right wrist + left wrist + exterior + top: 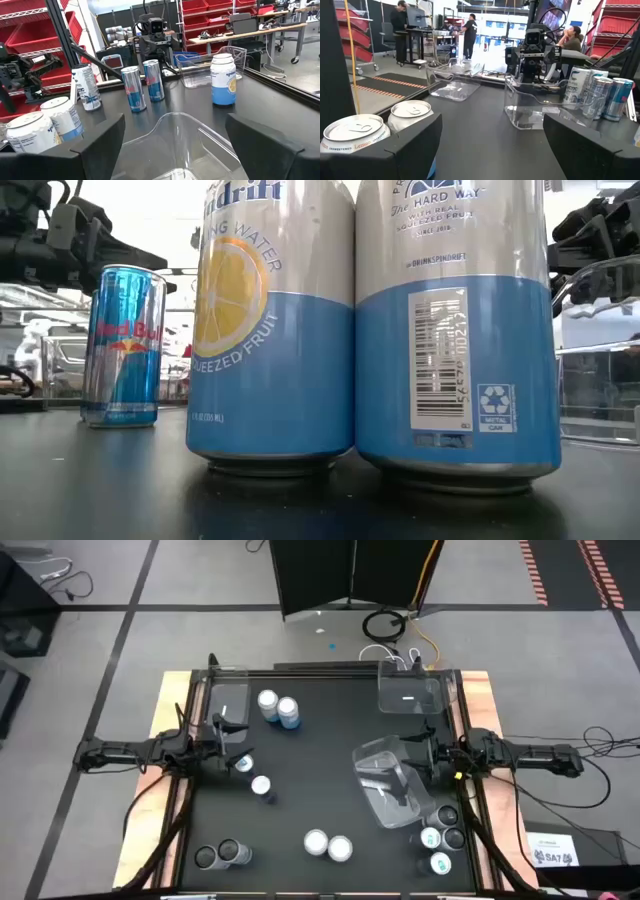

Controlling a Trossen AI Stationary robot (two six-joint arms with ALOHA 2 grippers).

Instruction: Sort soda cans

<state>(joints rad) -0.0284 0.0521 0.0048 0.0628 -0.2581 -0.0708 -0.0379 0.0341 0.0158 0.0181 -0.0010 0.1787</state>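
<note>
The table (330, 755) is a dark slab with cans scattered in small groups and three clear bins set around its edges, which suggests each bin is meant to take one kind of can.

The biggest bin (390, 785) lies tilted on the right half, its open mouth facing up. That gripper's fingers stand wide with the bin's rim between them in the right wrist view, but not pinching it as far as I can tell; it looks placed to seize or steady the bin so cans can go in. A second bin (410, 692) sits at the far right corner and a third (228, 700) at the far left corner, both apparently empty.

The left gripper (222, 745) hovers at the left side, fingers also wide and holding nothing, just beside two cans (250, 775) there; I judge it is lined up for a first pick.

The remaining cans: a blue-sided pair (279, 708) at the far middle, a white-topped pair (328, 845) at the near middle, a dark pair (222, 855) at the near left, and a cluster of four (440, 838) at the near right just in front of the big bin. None sits in a bin yet, so sorting has hardly begun.
</note>
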